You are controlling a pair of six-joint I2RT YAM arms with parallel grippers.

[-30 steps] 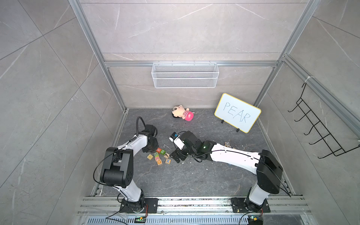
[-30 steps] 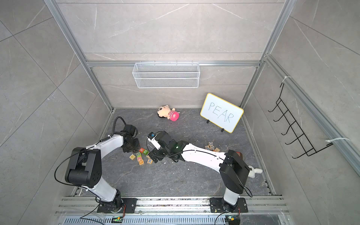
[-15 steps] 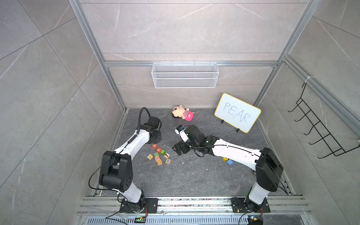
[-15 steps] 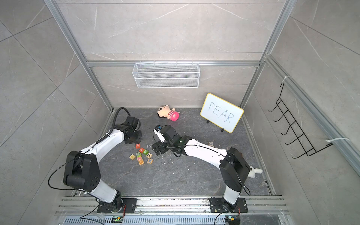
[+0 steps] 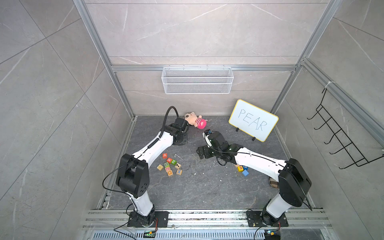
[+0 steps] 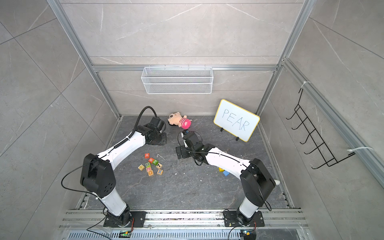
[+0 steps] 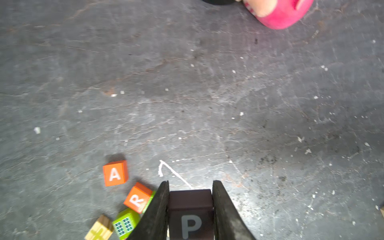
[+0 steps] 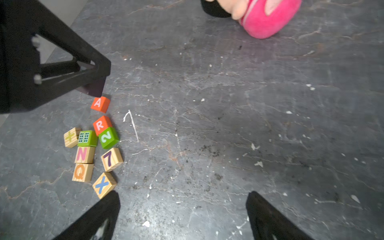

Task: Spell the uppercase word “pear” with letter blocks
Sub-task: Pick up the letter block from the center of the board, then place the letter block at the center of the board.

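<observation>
P block [image 7: 191,222], I think light, stiff and smooth, is hanging above the table [image 5: 207,187] near the plush toy [image 5: 196,123], with the left gripper [image 7: 190,187] pinching its two flat opposite sides, while the right gripper [image 8: 182,196] is standing wide open and empty.

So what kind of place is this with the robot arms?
Probably a robot practice booth in a lab: grey stone-look walls in a silver metal frame, two white-and-black robot arms bolted to a floor rail, and a yellow-edged whiteboard reading PEAR.
</observation>
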